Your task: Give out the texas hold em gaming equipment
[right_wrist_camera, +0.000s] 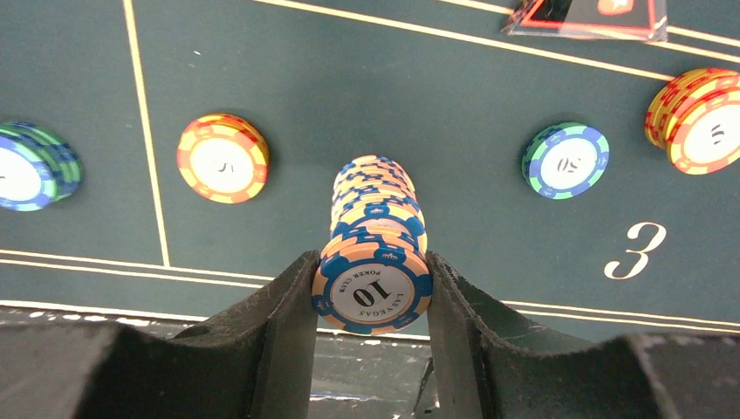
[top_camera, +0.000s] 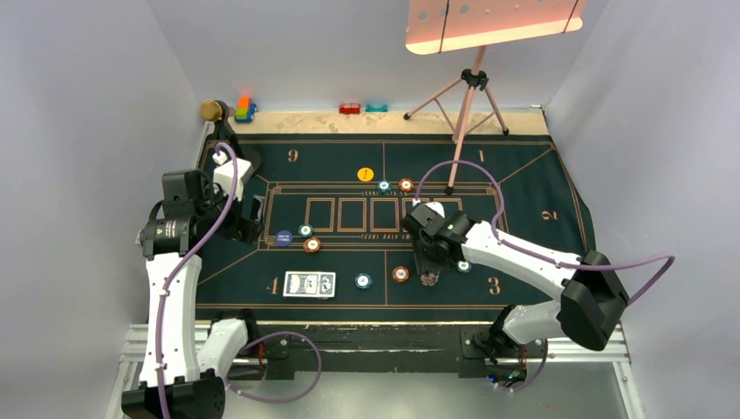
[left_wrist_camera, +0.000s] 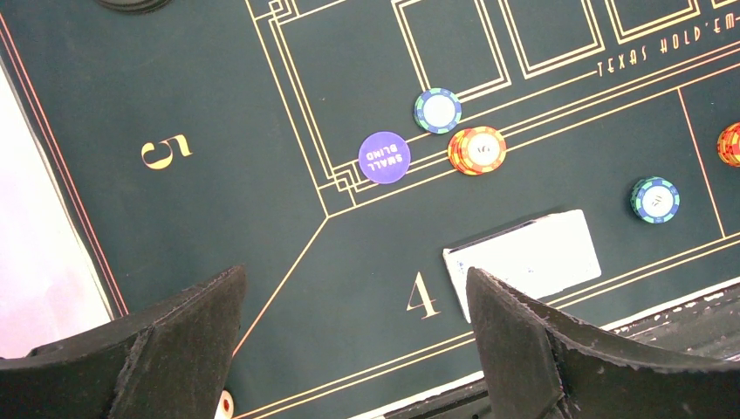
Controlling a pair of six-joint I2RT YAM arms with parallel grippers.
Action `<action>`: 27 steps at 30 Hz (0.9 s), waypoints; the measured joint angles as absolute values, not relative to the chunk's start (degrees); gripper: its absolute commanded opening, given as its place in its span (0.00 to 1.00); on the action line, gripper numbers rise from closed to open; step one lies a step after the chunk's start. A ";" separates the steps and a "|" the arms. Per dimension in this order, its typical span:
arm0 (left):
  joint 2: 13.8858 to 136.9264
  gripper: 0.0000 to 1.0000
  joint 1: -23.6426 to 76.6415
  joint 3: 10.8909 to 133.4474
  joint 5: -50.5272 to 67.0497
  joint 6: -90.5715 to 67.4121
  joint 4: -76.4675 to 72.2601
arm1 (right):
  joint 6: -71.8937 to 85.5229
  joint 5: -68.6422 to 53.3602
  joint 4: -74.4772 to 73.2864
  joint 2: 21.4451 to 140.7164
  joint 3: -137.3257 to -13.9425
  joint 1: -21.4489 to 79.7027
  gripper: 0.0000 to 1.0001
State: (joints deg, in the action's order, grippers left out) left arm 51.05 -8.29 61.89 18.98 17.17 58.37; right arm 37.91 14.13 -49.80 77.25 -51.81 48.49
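- Black padded right arm's fingers (right_wrist_camera: 279,323) fill the bottom of the right wrist view. They press on both sides of a tall stack of orange-and-blue round poker chips (right_wrist_camera: 373,253) and look clamped on its uppermost chips.
- That stack stands on the dark green gold-lined felt mat (right_wrist_camera: 393,96), close to the near edge and left of the printed 3.
- Handling, as a judgement: the chips are hard, light discs with smooth rims, and nothing binds one to the next. The column already leans, so a squeeze placed high may lift only the top few or shear the pile.
- Better hold: opposite rims, low enough on the column to trap most of it, carried upright and slowly.
- Near it lie a short pile of orange-and-yellow round chips (right_wrist_camera: 222,158) to the left and a short pile of teal-and-blue round chips (right_wrist_camera: 565,160) to the right, both apart from the stack. A red-and-black rectangular item in clear plastic sits at the frame's top edge.
- Farther left, blue-patterned-back playing cards (top_camera: 310,284) rest by the printed 4, with a purple small-blind disc button (left_wrist_camera: 384,157) beyond.
- Left arm's fingers (left_wrist_camera: 174,349) hang wide apart above the mat, holding nothing.
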 measured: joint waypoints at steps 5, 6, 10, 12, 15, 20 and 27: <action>51.05 1.00 -8.29 61.89 18.98 17.17 58.35 | 37.65 14.87 -51.88 76.97 -56.82 48.49 0.04; 51.05 1.00 -8.29 61.89 19.00 17.17 58.35 | 37.45 15.18 -52.14 76.97 -57.91 48.49 0.04; 51.22 1.00 -8.29 61.89 18.96 17.15 58.30 | 36.23 15.53 -53.39 78.52 -63.53 48.47 0.03; 51.64 1.00 -8.29 61.89 18.92 17.12 58.15 | 35.18 15.51 -53.52 81.25 -67.59 48.49 0.03; 52.93 1.00 -8.29 61.89 18.76 17.08 57.89 | 33.34 15.49 -53.19 88.38 -75.75 49.12 0.02; 53.98 1.00 -8.29 61.89 18.57 16.69 57.67 | 30.02 15.35 -52.73 104.47 -93.51 51.62 0.01; 53.98 1.00 -8.29 61.89 18.37 16.23 57.28 | 26.52 13.21 -50.19 123.52 -111.70 54.35 0.01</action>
